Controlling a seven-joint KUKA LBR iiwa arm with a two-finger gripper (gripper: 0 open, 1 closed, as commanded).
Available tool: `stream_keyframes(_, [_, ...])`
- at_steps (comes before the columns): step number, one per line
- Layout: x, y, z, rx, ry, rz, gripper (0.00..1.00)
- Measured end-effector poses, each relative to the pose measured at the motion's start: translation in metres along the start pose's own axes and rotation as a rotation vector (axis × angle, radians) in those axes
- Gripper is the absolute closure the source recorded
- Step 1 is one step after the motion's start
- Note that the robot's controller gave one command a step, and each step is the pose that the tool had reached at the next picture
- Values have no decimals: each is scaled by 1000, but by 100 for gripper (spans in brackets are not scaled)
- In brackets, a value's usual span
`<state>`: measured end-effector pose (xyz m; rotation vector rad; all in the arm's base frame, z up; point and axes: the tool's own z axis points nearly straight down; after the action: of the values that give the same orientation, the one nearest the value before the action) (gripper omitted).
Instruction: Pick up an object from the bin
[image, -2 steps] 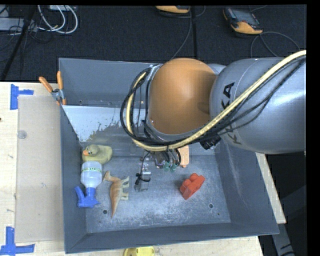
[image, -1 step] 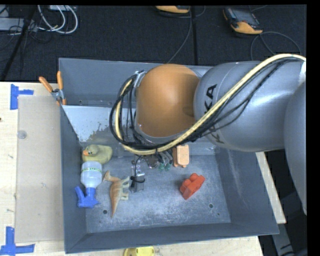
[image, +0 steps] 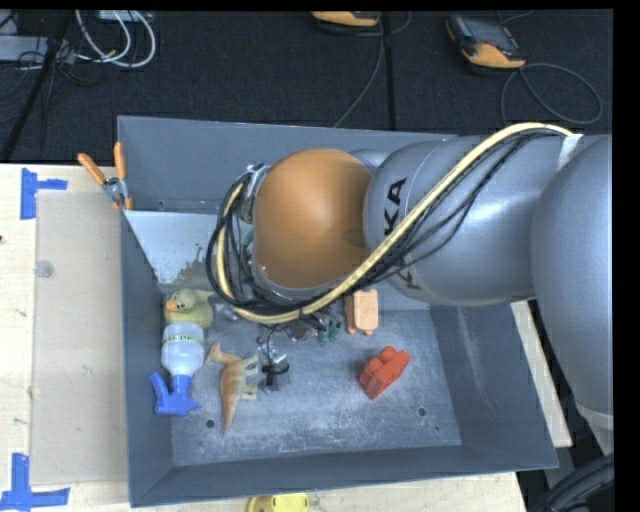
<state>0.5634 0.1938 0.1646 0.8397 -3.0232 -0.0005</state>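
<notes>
My gripper (image: 271, 368) reaches down from under the arm's wrist to the bin floor, left of the middle. Just to its left lies a tan toy dinosaur (image: 231, 384), its tail pointing to the front of the bin; whether the gripper touches it I cannot tell. Further left is a clear plastic bottle (image: 181, 350) with a blue cap, lying along the left wall. A small green thing (image: 325, 331) sits just behind and to the right of the gripper.
A red toy brick (image: 384, 371) lies on the floor to the right. A pale orange block (image: 363, 311) stands behind it under the arm. A yellow toy (image: 186, 303) rests against the left wall behind the bottle. The arm covers the bin's back half.
</notes>
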Motion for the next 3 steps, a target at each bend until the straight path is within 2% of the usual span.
stream_keyframes(1, [-10, -5, 14, 2, -5, -95, 0])
stream_keyframes(2, [-6, -5, 75, 4, -5, -421, 0])
stream_keyframes(3, [-15, -6, 91, 16, -2, -565, 100])
